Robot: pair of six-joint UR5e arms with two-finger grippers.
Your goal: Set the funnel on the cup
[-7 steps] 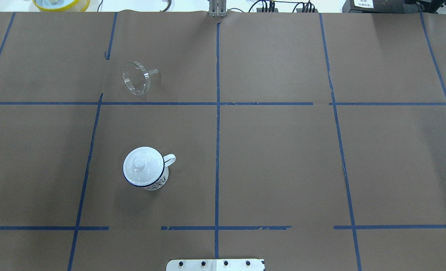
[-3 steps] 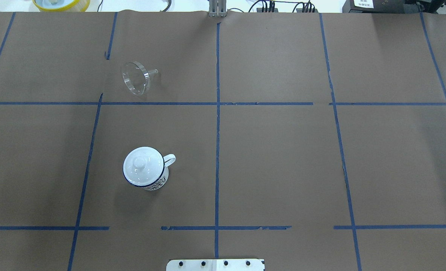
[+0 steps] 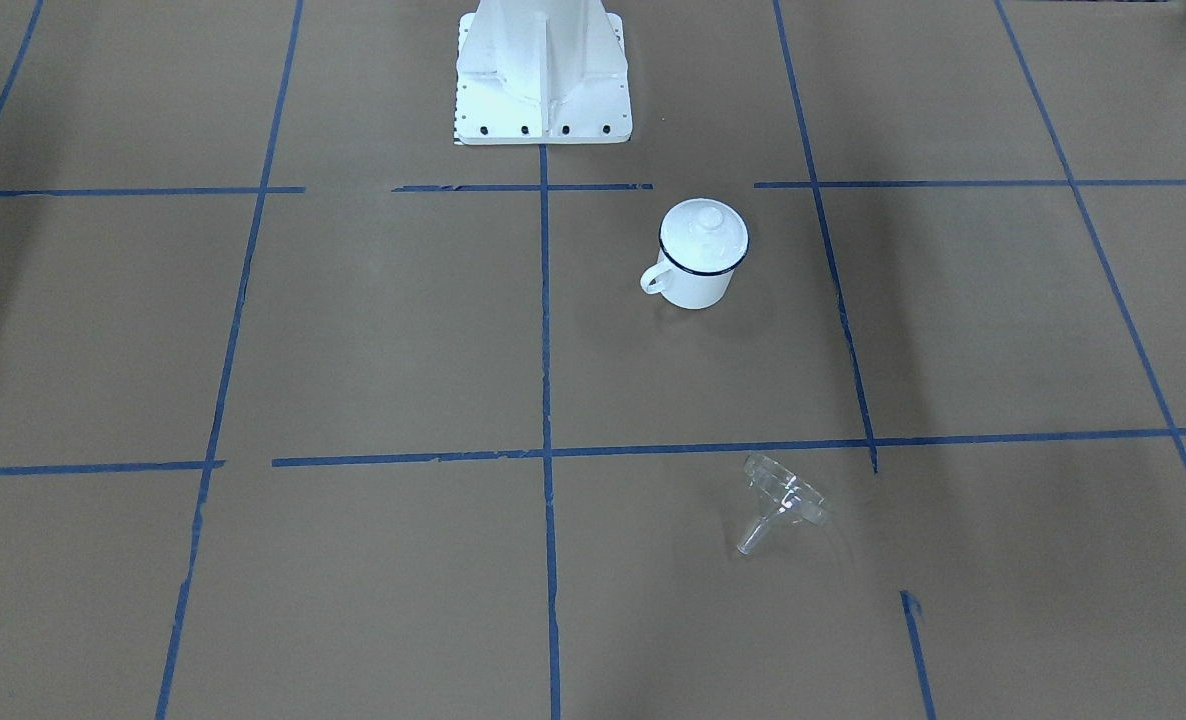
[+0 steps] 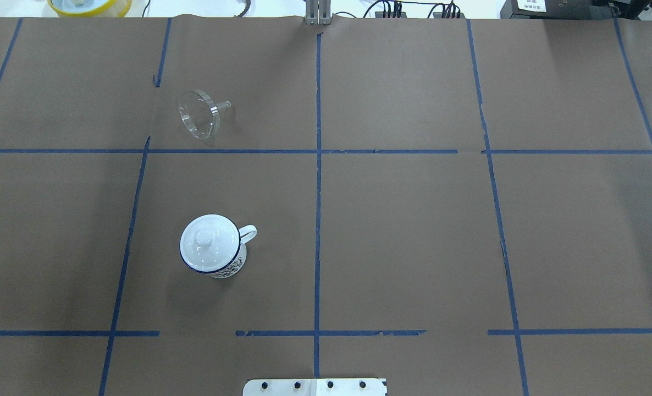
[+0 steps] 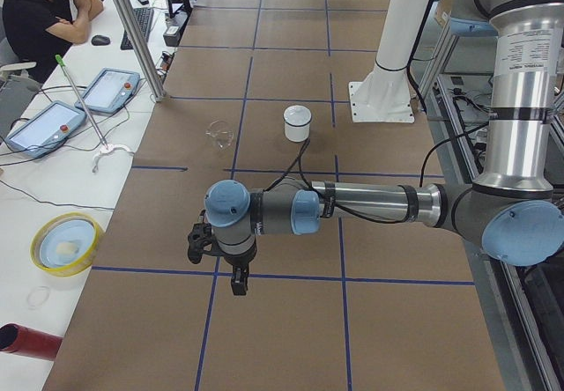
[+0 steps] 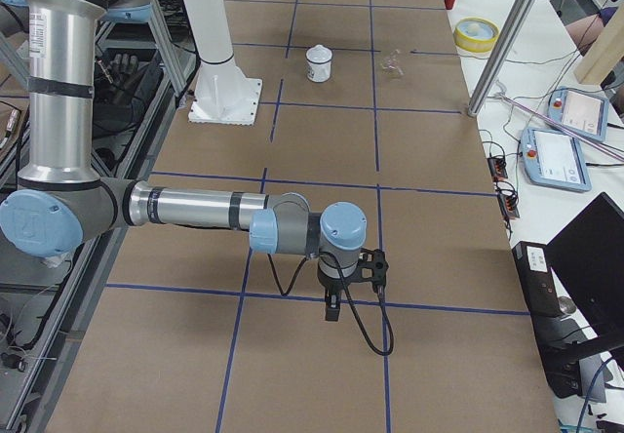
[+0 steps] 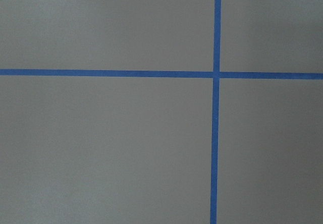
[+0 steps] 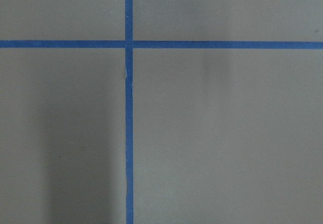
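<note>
White cup (image 4: 213,245): stands upright on the brown paper of the table (image 4: 414,220), nearest the robot's base, on its left half, handle towards the centre line.
Lid (image 4: 204,237): a white knobbed lid sits on the cup and covers its mouth.
Funnel (image 4: 198,114): clear, lying on its side farther out on the same half, beyond a blue tape line (image 4: 232,150) and well apart from the cup; stem pointing towards the centre line, nothing holding it.
Left gripper (image 5: 237,282): hangs over bare paper towards the table's left end, well apart from both things; I cannot tell whether its jaws are parted or closed, and its wrist view shows only paper and tape.
Right gripper (image 6: 332,308): hangs likewise at the far right end; jaw state cannot be told.
Risk, lid: with the mouth covered, a funnel set down would likely perch on the knob and slide off.
Risk, funnel: clear and curved, so it looks hard to locate and could roll or slip under a pinch.
Risk, cup: a clumsy lid lift could tip it.
Change: none; cup, lid and funnel lie where they did a second ago.
</note>
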